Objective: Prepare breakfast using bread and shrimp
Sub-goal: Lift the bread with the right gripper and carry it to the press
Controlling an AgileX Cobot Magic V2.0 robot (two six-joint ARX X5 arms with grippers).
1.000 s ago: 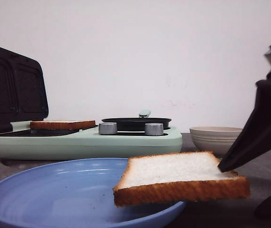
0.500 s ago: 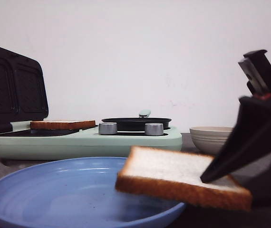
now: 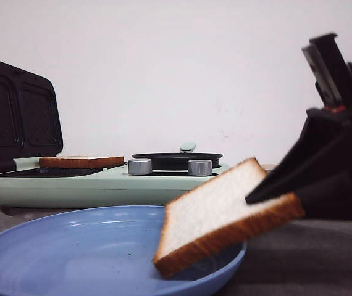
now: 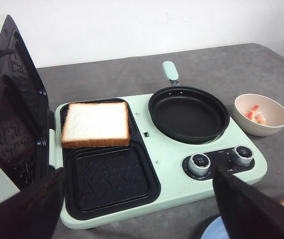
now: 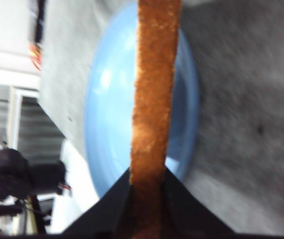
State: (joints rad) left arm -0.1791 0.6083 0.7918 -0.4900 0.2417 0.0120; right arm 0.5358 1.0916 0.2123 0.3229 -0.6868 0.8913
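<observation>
- Even, soft light is filling the front view, leaving the white wall bright and nearly washed out.
- Pale sheen is streaking the blue plate (image 3: 89, 246).
- The right gripper (image 3: 324, 185) beside that plate is showing as a dark, smeared silhouette.
- In the right wrist view, the bread crust (image 5: 154, 99) and plate are blurring heavily.
- The left wrist view is staying sharp around the green cooker (image 4: 167, 174), its near fingers looming soft.

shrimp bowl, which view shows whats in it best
The left wrist view: it looks down into the bowl and shows the orange-red and whitish shrimp inside. In the front view the held bread slice covers it; the right wrist view does not show it.
</observation>
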